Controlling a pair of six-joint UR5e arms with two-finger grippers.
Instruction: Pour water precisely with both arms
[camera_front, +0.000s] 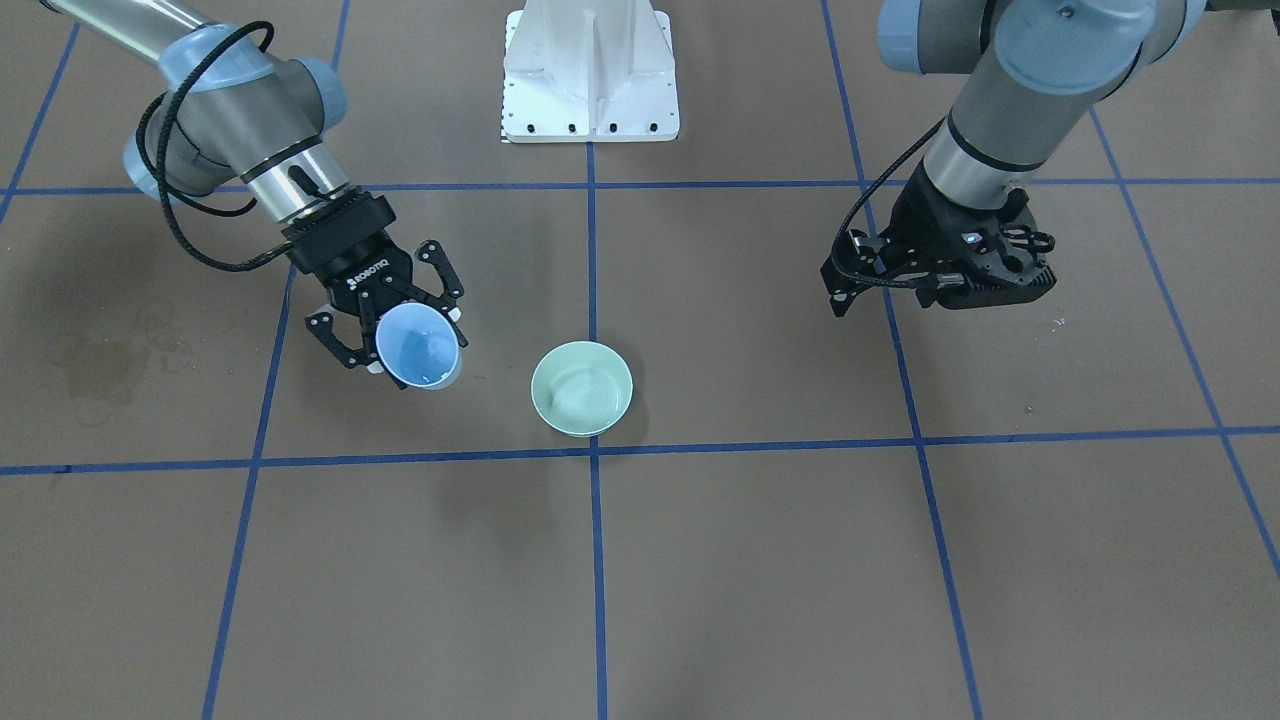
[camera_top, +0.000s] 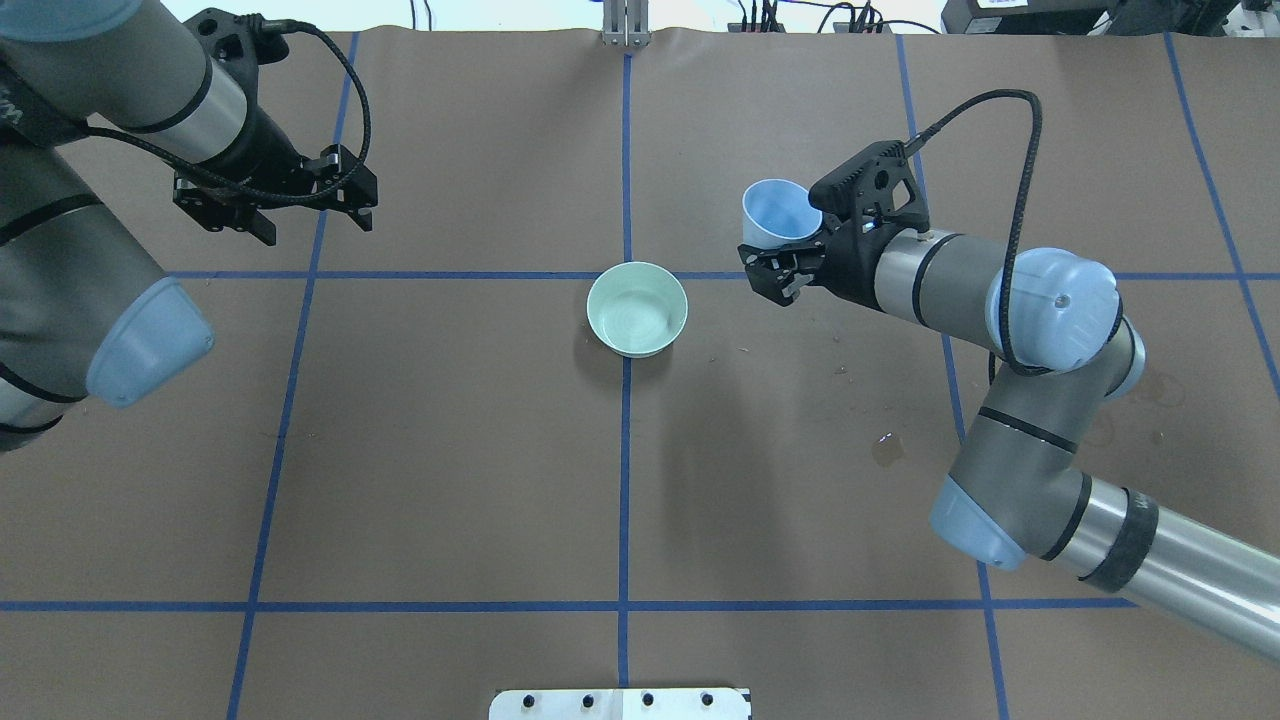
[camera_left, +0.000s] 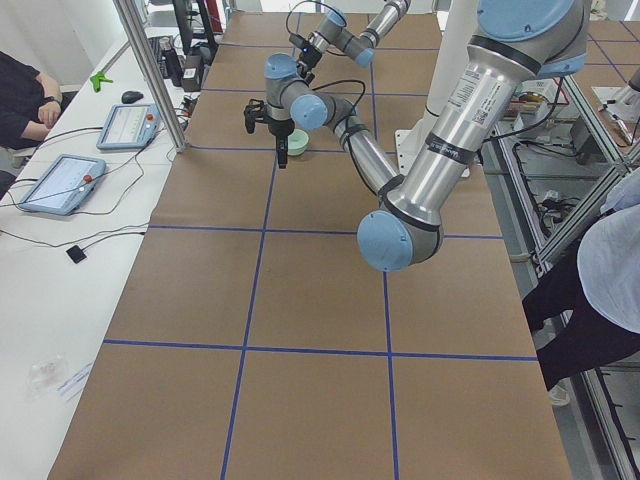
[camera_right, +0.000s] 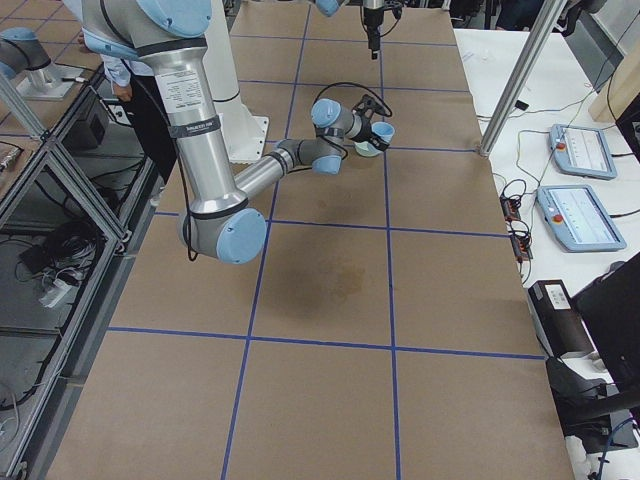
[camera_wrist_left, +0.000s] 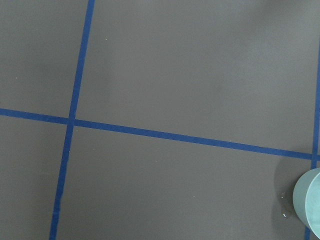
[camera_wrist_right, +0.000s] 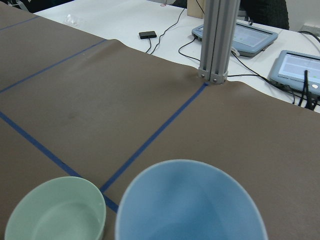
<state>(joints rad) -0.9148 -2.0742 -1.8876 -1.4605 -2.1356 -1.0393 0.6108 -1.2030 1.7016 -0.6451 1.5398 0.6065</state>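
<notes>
My right gripper (camera_front: 400, 322) is shut on a light-blue cup (camera_front: 418, 346) and holds it above the table, tilted, its mouth open to the front-facing view. A faint glint of water (camera_front: 432, 352) shows inside it. The cup also shows in the overhead view (camera_top: 778, 212) and fills the bottom of the right wrist view (camera_wrist_right: 190, 205). A pale-green bowl (camera_top: 637, 309) stands at the table's middle on the blue tape line, apart from the cup, with a faint sheen inside (camera_wrist_right: 57, 215). My left gripper (camera_top: 272, 205) hangs open and empty, far from the bowl.
The white pedestal (camera_front: 590, 75) stands at the robot's side of the table. Damp stains mark the brown paper (camera_front: 110, 365) (camera_top: 885, 450). Small drops lie beside the bowl (camera_wrist_left: 284, 212). An aluminium post (camera_wrist_right: 216, 40) and tablets (camera_wrist_right: 300, 67) stand at the far edge.
</notes>
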